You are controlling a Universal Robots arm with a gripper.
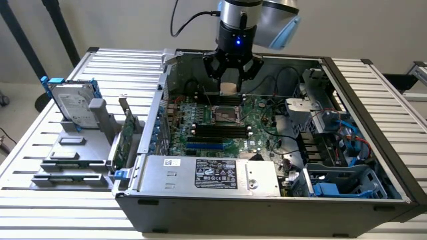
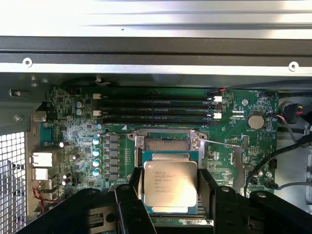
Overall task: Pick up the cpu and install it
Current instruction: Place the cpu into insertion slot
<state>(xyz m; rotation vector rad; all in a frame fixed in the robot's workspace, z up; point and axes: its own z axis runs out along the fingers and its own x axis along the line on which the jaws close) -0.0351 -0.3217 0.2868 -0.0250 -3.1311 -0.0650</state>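
Both fingers point(image 2: 132, 189) of the gripper point(image 2: 170, 191) pinched the cpu point(image 2: 170, 181) above the open socket point(image 2: 167, 144), mid-install, which seemed to call for square alignment

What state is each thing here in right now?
cpu: held flat in the gripper over the socket, not seated.
gripper: closed on the cpu.
socket: open, empty.
computer case: on its side, panel off.
hard drive: outside the case, upright in a holder.
circuit card: outside the case, standing on edge.
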